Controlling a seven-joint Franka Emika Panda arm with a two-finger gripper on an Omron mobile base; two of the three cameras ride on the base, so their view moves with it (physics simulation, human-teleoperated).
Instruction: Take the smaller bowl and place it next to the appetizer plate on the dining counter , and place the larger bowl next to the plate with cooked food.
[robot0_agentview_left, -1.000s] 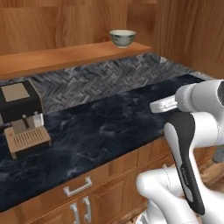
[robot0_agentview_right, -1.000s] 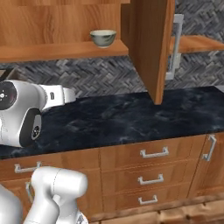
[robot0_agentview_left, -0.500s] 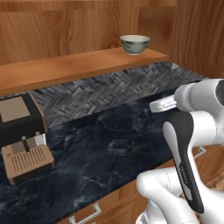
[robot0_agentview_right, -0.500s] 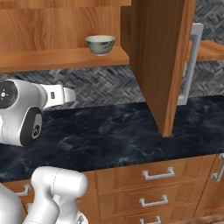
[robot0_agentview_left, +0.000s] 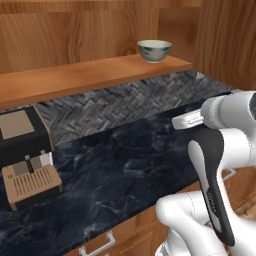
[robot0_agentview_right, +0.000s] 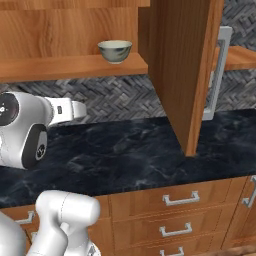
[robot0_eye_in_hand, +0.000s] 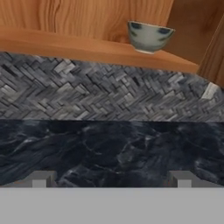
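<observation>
Smaller bowl (robot0_agentview_left: 154, 50) upright on the wooden shelf (robot0_agentview_left: 75, 77), arm well short of it.

Landmark: the shelf. It runs along a wood-panelled wall; the bowl sits near its end, close to the open cabinet door (robot0_agentview_right: 185, 65) with a long metal handle (robot0_agentview_right: 217, 75). Below the shelf, a grey herringbone backsplash (robot0_agentview_left: 115, 102), then the desk (robot0_agentview_left: 120, 170), black marbled top, bare in the middle. Under the shelf's far end from the bowl, a black and tan coffee machine (robot0_agentview_left: 25, 155) stands on the desk. Wooden drawers (robot0_agentview_right: 175, 215) with metal pulls line the desk front. End effector (robot0_eye_in_hand: 111, 180) hangs high over the desk, pointed at the backsplash beneath the bowl, its two fingertips (robot0_eye_in_hand: 41, 179) spread wide apart with nothing between them.
</observation>
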